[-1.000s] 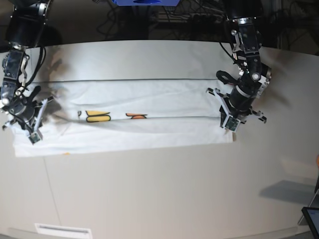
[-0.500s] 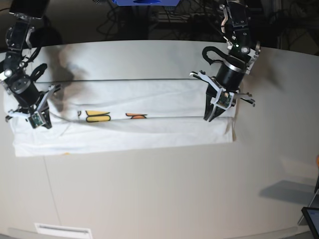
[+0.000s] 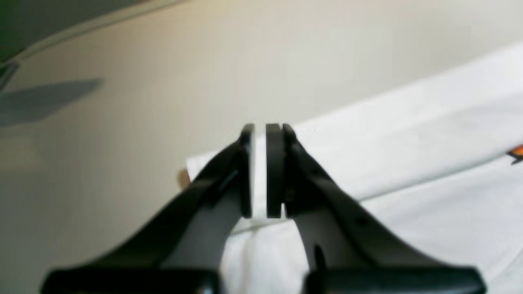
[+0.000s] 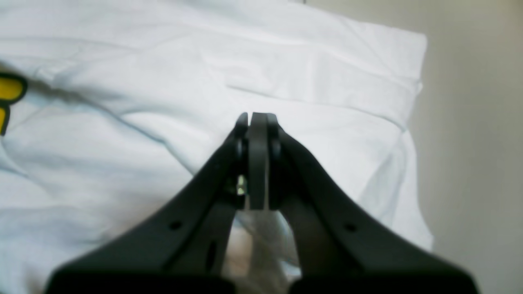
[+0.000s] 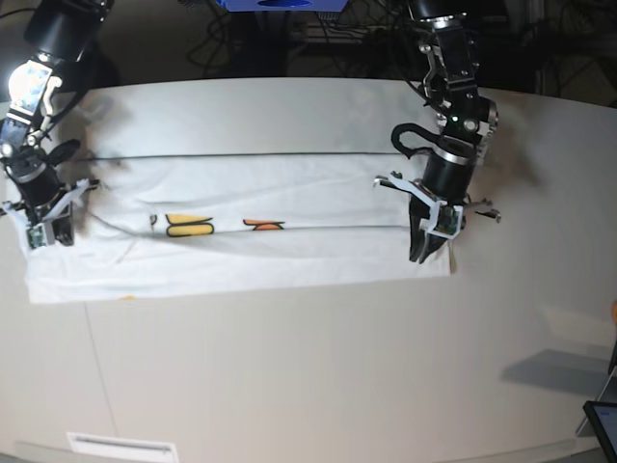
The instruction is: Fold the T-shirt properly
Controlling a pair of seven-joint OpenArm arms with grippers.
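Observation:
The T-shirt (image 5: 289, 246) lies flat as a long white band across the table, with a yellow print (image 5: 190, 226) and an orange print (image 5: 262, 225) showing in a slit between its folds. My left gripper (image 5: 417, 256) hovers over the shirt's right end near its front corner. In the left wrist view (image 3: 259, 130) its jaws stand shut but for a thin slit, above the blurred shirt (image 3: 408, 163). My right gripper (image 5: 43, 236) is over the shirt's left end. In the right wrist view (image 4: 253, 116) it is shut above the wrinkled cloth (image 4: 122, 143).
The pale table (image 5: 308, 367) stretches in front of the shirt. A dark screen corner (image 5: 603, 424) sits at the front right edge and a white label (image 5: 120, 447) at the front left. A small orange speck (image 5: 127, 298) lies by the shirt's front edge.
Both grippers stayed shut over the shirt's ends. The left one rose, then came down towards the front right corner. The right one stayed nearly in place.

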